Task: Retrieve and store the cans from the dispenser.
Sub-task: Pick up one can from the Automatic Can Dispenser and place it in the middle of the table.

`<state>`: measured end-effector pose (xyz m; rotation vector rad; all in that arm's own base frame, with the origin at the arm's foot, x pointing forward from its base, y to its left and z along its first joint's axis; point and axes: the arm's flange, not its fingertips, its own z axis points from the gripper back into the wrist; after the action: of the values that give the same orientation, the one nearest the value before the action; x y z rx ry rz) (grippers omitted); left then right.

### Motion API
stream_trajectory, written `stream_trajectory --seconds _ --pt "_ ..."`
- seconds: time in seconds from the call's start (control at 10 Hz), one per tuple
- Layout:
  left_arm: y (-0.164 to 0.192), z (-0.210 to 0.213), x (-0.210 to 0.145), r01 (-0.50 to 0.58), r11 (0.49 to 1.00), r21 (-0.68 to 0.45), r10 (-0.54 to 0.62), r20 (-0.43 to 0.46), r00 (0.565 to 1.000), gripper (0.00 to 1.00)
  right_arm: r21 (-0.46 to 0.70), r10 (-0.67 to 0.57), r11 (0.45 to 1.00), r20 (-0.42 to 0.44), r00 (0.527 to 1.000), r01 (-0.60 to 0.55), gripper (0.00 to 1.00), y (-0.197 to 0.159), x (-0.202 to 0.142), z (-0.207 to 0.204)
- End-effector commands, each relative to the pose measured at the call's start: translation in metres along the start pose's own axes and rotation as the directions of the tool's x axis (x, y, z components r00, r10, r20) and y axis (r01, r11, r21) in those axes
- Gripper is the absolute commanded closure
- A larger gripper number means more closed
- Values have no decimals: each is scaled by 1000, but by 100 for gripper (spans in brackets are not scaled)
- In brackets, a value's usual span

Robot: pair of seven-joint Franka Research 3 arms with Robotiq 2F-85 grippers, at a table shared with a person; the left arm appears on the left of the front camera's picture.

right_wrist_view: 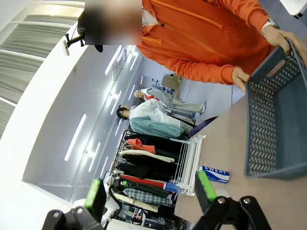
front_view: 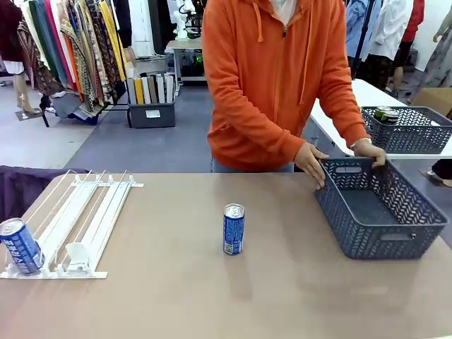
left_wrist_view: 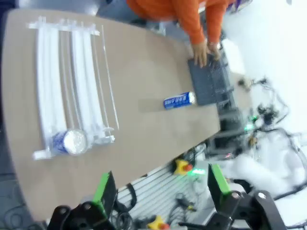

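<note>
The left gripper and the right gripper hang high, jaws wide apart, holding nothing. Nearest, a blue can stands at the front end of the dispenser, in its leftmost lane. A second can stands mid-table, well apart from the grey basket that the person's hands steady. The left arm should likely descend straight over the lane can, with a pad either side of its middle, and lift it clear of the rails.

Grey floor; clothes rack far left; white side table right; ceiling strip lights.
</note>
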<state>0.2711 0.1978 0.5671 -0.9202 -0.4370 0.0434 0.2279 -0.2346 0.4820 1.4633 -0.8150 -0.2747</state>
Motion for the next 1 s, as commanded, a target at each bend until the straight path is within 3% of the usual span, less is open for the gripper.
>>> stream_trajectory --seconds 0.0,0.1,0.2,0.9 --pt "32 6 3 -58 996 -67 56 -24 998 0 20 20 1000 13 1000 -20 0 2 2 -2" --pt "43 5 5 -93 994 -48 90 -61 994 0 20 20 1000 13 1000 -20 0 2 2 -2" --pt "31 20 -15 -64 997 -38 65 24 998 0 20 20 1000 13 1000 -20 0 2 2 -2" --pt "31 20 -15 -64 997 -38 65 24 998 0 20 20 1000 13 1000 -20 0 2 2 -2"
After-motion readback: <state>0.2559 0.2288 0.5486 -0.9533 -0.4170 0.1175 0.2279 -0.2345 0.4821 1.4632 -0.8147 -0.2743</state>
